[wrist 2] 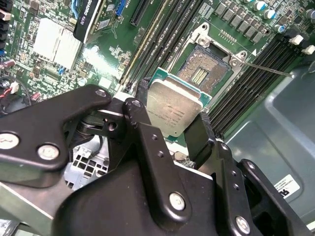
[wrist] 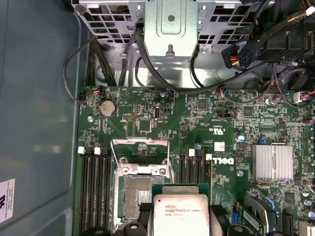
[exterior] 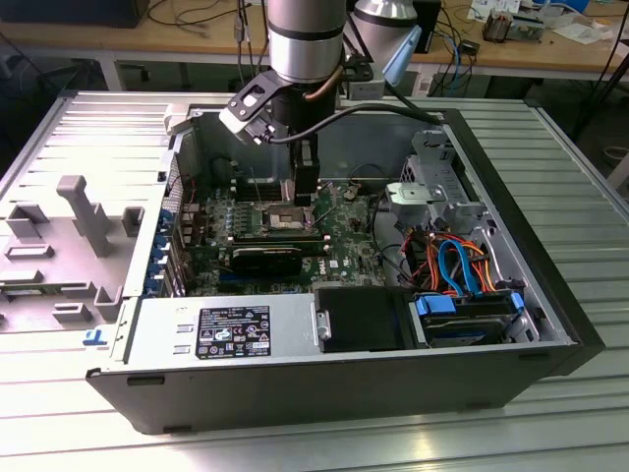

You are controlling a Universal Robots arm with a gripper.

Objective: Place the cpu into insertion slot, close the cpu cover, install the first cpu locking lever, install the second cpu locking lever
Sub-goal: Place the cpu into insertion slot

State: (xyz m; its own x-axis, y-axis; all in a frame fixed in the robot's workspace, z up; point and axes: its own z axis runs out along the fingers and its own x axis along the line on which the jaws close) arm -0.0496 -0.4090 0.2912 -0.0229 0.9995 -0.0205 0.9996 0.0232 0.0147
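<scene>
**Cpu (wrist 2: pixel 174 105) gripped over the board, socket bare**

The arm reaches straight down into the computer case (exterior: pixel 550 295). Its gripper (wrist 2: pixel 170 123) is clamped on two opposite edges of the cpu. The chip is dull silver on a green base and sits tilted, near the uncovered insertion slot (wrist 2: pixel 203 71) but not seated. In the first wrist view its lower edge is cut off.
</scene>
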